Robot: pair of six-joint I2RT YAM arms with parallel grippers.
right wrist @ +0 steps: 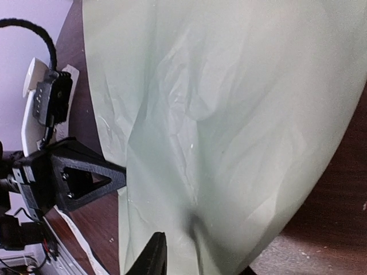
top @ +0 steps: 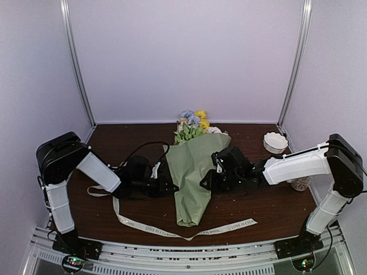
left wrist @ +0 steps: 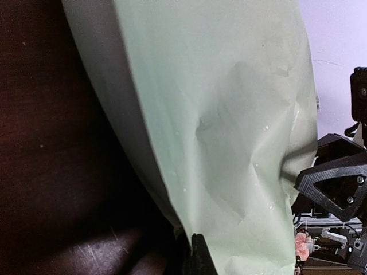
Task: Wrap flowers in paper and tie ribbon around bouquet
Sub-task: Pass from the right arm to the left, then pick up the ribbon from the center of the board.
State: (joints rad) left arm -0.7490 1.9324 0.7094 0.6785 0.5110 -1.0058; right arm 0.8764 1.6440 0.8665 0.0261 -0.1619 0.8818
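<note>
Pinching the paper edge, left gripper jaws are clamped. Right gripper jaws sit slightly apart astride the wrap, centre frame. Risk: the fold springs open off the flowers, since the ribbon, lower frame, isn't tied.

Dark wood table. Mid-surface: green-paper bouquet, blooms toward far edge. Along near edge: lettered cream ribbon, just past bouquet's narrow end. Far right corner: white scalloped bowl.
</note>
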